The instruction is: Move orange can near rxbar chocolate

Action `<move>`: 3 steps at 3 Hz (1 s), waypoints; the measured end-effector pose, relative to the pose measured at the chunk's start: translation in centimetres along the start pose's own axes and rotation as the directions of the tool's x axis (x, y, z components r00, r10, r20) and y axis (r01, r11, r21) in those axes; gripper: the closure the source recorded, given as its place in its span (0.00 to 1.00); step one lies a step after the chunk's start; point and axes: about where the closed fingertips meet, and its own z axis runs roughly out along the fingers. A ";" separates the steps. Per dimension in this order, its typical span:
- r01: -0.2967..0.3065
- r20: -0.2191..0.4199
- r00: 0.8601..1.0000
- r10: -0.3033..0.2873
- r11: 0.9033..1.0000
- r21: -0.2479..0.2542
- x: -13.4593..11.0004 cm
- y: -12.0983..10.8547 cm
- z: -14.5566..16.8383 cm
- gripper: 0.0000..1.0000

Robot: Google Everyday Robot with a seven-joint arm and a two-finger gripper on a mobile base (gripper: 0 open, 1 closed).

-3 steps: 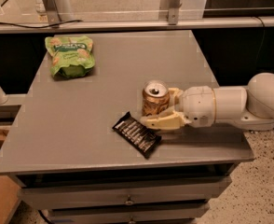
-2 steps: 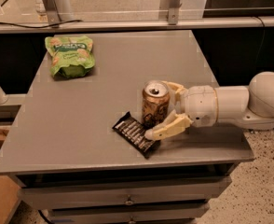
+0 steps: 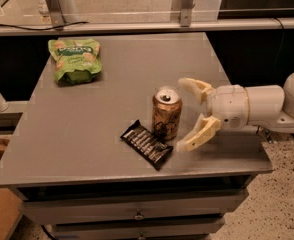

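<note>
We see a wide grey flat-topped bench [image 3: 112, 109] with drawer fronts along its near side, filling most of the view. A metal rail runs behind its far edge.

From the right edge a thick white robot arm [image 3: 267, 104] reaches in over the near right part of the bench. At its end sits the hand [image 3: 183, 115], a white housing with two cream-coloured fingers [image 3: 199, 134] pointing left. The fingers are spread wide apart, one on the far side and one on the near side, and they grip nothing. Their tips lie just right of the can, and we see a gap between each of them and it.

At the far left of the bench lies a crinkled green snack bag [image 3: 75, 59] with pale print, flat on the surface and well apart from everything else.

Near the front edge, a little right of centre, lies the flat rectangular black-brown snack bar wrapper with rows of white print [image 3: 147, 143]. It is set at a slant, its left end farther from us and its right end nearer.

The slim orange-gold drink can with dark lettering and a silver top [image 3: 167, 115] stands upright just beyond the bar's right half. Its base lies right at the wrapper's far edge; we cannot tell whether the two touch. The can stands free on the bench, between the bar and the open hand.
</note>
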 end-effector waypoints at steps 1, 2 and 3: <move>0.016 0.004 1.000 -0.016 0.996 0.088 -1.2 -2.3 -4.3 0.00; 0.031 0.027 0.999 -0.036 0.980 0.195 -2.7 -4.4 -8.9 0.00; 0.031 0.027 0.999 -0.036 0.980 0.195 -2.7 -4.4 -8.9 0.00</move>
